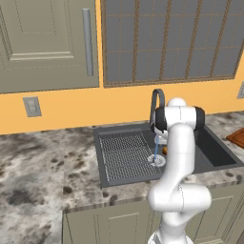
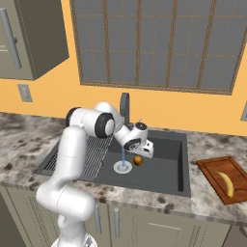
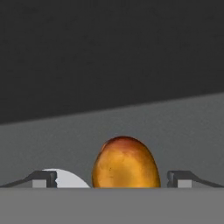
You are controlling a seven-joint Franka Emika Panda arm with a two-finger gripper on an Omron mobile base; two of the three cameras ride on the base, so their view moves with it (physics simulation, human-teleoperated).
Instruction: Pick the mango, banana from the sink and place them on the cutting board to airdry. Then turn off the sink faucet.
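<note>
1. Gripper (image 3: 112, 179) stands wide, empty; its tips flank the mango (image 3: 125, 162) at the hand view's bottom centre.
2. Mango lies on the sink (image 2: 164, 169) floor, just beside the drain (image 2: 122, 167).
3. Likely firm, round, wet and slippery: grip across its widest middle.

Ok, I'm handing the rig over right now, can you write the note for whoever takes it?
Tool: open, holding nothing, fingertips either side of the mango in the sink, no contact visible.
Banana: already on the cutting board, right of the sink.
Sink faucet: running, stream falls onto the drain beside the mango.
Done: banana placed.
Left: grasp the mango, set it on the board, turn the faucet off.
</note>
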